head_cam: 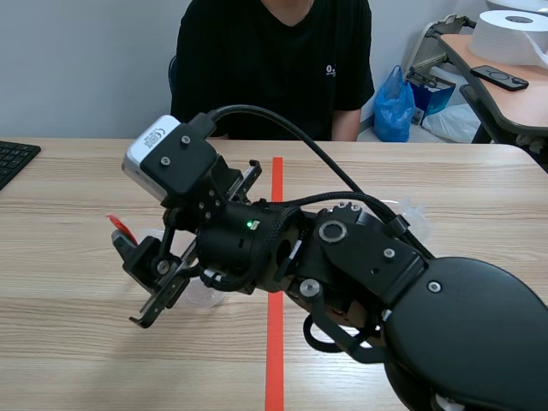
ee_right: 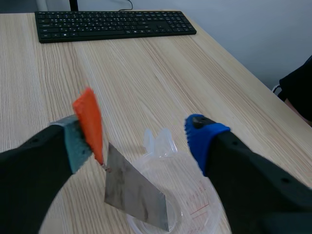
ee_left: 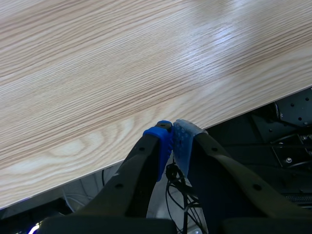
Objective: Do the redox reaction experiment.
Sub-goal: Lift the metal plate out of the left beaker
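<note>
The right gripper [ee_right: 139,141] has its fingers spread wide: the blue pad [ee_right: 202,136] touches nothing, while an orange tab [ee_right: 90,122] lies against the grey-green pad [ee_right: 78,146] of the other finger. From the lower end of that tab a grey metal sheet [ee_right: 134,195] slants down into a clear beaker [ee_right: 190,195], which stands on the wooden table [ee_right: 146,73] directly under the gripper, its handle pointing away from the camera. In the scene view this arm comes in from the right, past the orange-red tape line [head_cam: 276,184]. Ahead of the gripper, well apart, lies a black keyboard [ee_right: 112,24]. The left gripper [ee_left: 171,129] is clenched, pads together on nothing, hanging above the table's edge. A person [head_cam: 274,68] in black sits across the table.
</note>
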